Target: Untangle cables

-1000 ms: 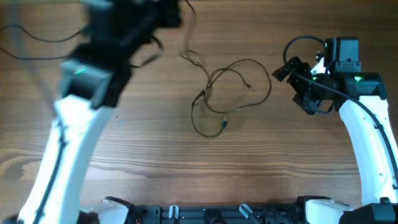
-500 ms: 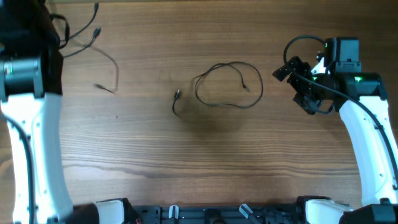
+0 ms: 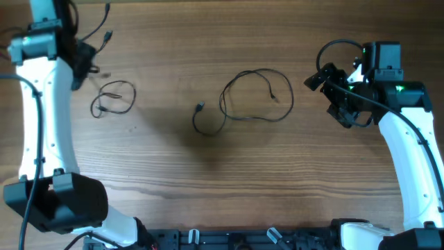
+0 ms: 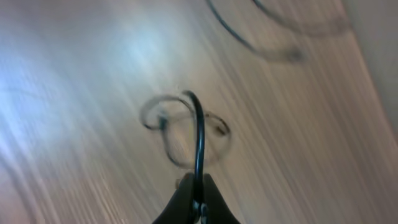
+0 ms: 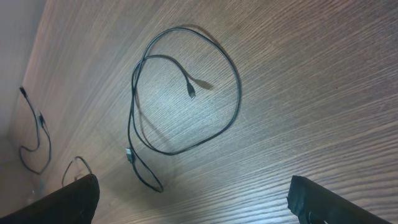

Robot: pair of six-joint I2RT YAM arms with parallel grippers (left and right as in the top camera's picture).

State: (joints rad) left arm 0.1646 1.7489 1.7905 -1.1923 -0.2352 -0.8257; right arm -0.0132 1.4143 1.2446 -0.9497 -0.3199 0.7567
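Left gripper clenched on small coiled cable, well left of big loop cable: keeps strands apart. Right gripper spread empty, right of loop.

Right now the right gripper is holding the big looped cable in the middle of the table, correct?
No. The right gripper is open and empty; the looped cable lies free on the table, as the right wrist view shows.
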